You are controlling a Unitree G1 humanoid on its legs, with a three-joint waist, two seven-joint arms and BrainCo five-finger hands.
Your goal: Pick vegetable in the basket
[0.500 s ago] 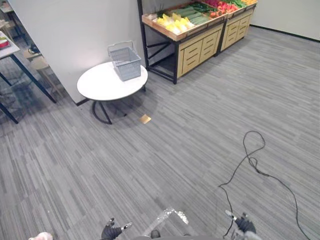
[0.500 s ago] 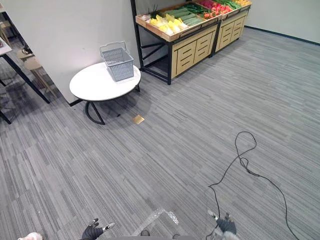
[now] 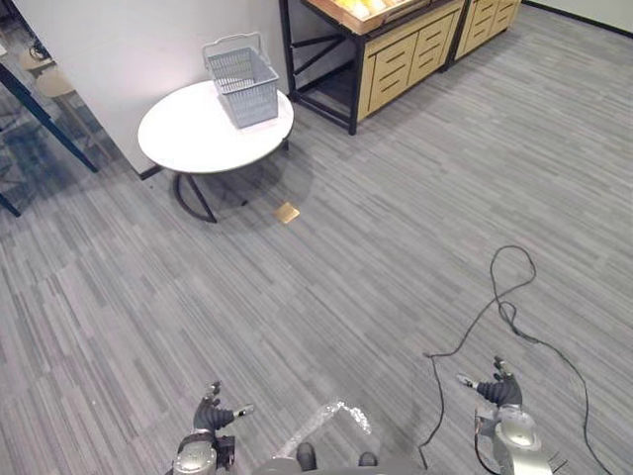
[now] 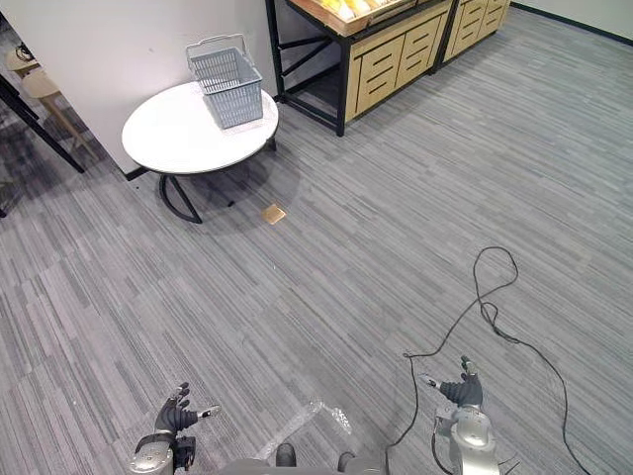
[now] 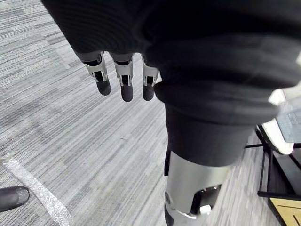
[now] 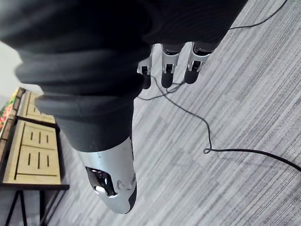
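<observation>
Low on the left, the left hand (image 3: 211, 417) hangs above the grey carpet with its fingers (image 5: 123, 82) straight and loose, holding nothing.

Well ahead of it stands a round white table (image 3: 193, 139), close to the wall. The grey basket (image 3: 247, 94) sits on the far right part of the tabletop with its handle up, and as far as can be seen it is empty. A small brass plate (image 3: 287, 212) lies in the floor just in front of the table.

Right of the table, and just beside it, is the wooden stand (image 3: 401, 59) with its drawers. The vegetables (image 3: 371, 6) are on top of it, and only a strip of yellow ones shows at the upper edge — none is in the basket or in a hand.

Low on the right, the right hand (image 3: 497, 393) is likewise slack, with its fingers (image 6: 168, 70) extended and nothing in its grasp.

The work looks to be at its very start — the approach, with picking not yet begun. Both hands are well apart from stand and basket alike, so the next move calls for walking forward across the open floor toward the stand. The robot should end up near enough for one hand to reach a vegetable, with the basket within reach of a turn to the left.
</observation>
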